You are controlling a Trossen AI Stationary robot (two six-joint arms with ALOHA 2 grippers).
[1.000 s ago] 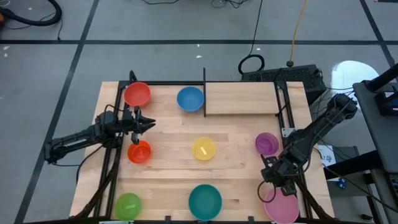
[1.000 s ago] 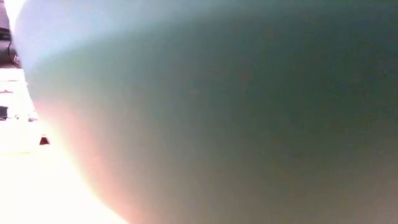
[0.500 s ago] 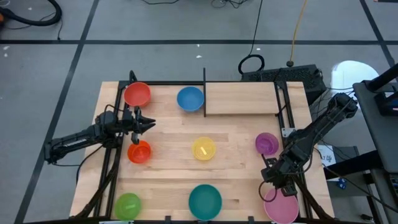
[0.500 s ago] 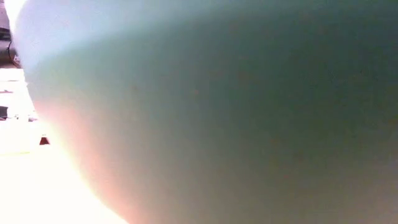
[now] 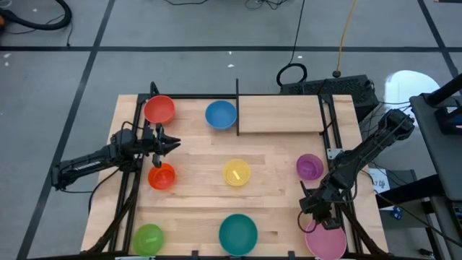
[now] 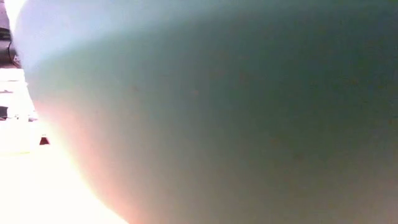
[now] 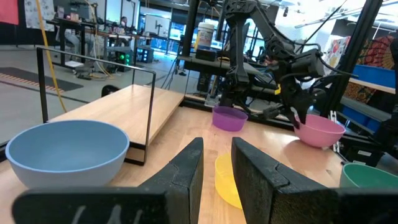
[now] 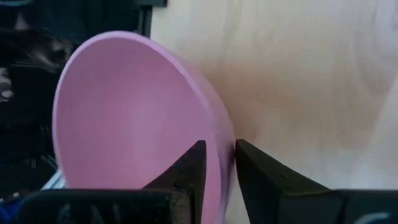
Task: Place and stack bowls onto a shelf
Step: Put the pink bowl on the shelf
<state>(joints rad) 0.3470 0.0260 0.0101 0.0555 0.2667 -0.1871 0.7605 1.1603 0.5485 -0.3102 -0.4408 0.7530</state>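
The right gripper (image 5: 318,217) straddles the pink bowl's (image 5: 328,240) rim at the table's near right corner, bowl upright. Farther off sit the purple bowl (image 5: 310,166) and the bare shelf (image 5: 280,115). The left gripper (image 5: 172,144) hangs slightly parted, empty.

Both arms are dark, slim and jointed, with thin black cables trailing along them; the left gripper (image 5: 173,145) and right gripper (image 5: 318,217) carry matte black, wedge-shaped fingers (image 7: 184,171).

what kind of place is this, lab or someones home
Most likely a robotics lab or workshop, not a home. Beyond the pale-wood table stand metal equipment racks and more dark robot arms; cables trail across a grey floor marked with tape lines.
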